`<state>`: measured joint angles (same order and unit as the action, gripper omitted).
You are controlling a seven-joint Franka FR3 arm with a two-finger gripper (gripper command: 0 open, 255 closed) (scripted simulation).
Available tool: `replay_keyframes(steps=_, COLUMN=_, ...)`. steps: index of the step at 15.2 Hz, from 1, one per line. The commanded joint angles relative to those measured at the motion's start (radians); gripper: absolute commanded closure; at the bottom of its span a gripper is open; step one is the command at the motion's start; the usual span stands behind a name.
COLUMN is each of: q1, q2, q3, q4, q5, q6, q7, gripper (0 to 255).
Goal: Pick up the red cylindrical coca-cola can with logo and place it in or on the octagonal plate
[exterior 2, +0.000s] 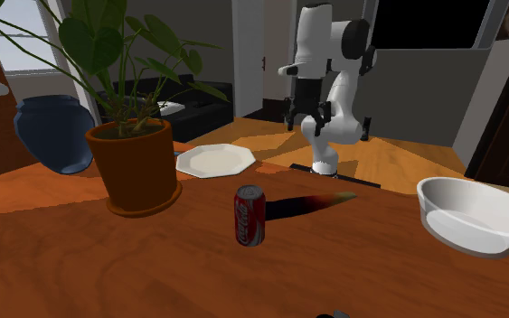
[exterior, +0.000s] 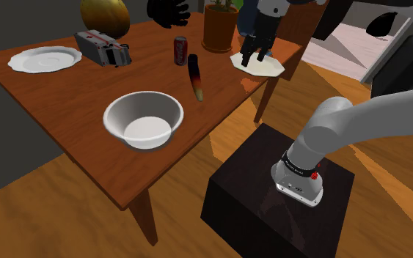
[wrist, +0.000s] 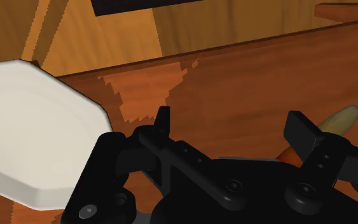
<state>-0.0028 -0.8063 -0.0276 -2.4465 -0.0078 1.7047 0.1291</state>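
Hanging the black gripper (exterior: pixel 254 59) above the white octagonal plate (exterior: pixel 272 67) at the far corner of the wooden table (exterior: pixel 65 110), with fingers spread apart and clasping nothing. Looking along the hand, finding both fingertips (wrist: pixel 163 118) wide of each other over bare wood, just beside the plate's rim. Leaving the red can (exterior: pixel 180 51) upright on the table, well apart from the plate, near the brown plant pot (exterior: pixel 219 29) and close to a long dark-red, yellow-tipped vegetable (exterior: pixel 196 77). Sharing the tabletop with a white bowl (exterior: pixel 142 119), nearer the stand.
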Motion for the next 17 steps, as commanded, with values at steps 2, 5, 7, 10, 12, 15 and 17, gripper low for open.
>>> replay_keyframes(steps=2, q1=0.002, q2=0.046, q3=0.002, q4=0.028, q5=0.001, q6=0.015, q7=0.001, gripper=0)
replay_keyframes(steps=5, q1=0.006, q2=0.18, q3=0.006, q4=0.117, q5=0.003, q6=0.052, q7=0.005, gripper=0)
replay_keyframes(steps=7, q1=0.009, q2=0.267, q3=0.009, q4=0.183, q5=0.004, q6=0.069, q7=0.008, gripper=0)
replay_keyframes(steps=10, q1=0.012, q2=0.396, q3=0.013, q4=0.291, q5=0.005, q6=0.083, q7=0.012, gripper=0)
replay_keyframes(steps=12, q1=0.014, q2=0.481, q3=0.015, q4=0.368, q5=0.005, q6=0.085, q7=0.014, gripper=0)
replay_keyframes(steps=15, q1=0.016, q2=0.608, q3=0.019, q4=0.495, q5=0.005, q6=0.077, q7=0.017, gripper=0)
replay_keyframes(steps=17, q1=0.018, q2=0.693, q3=0.021, q4=0.588, q5=0.004, q6=0.065, q7=0.02, gripper=0)
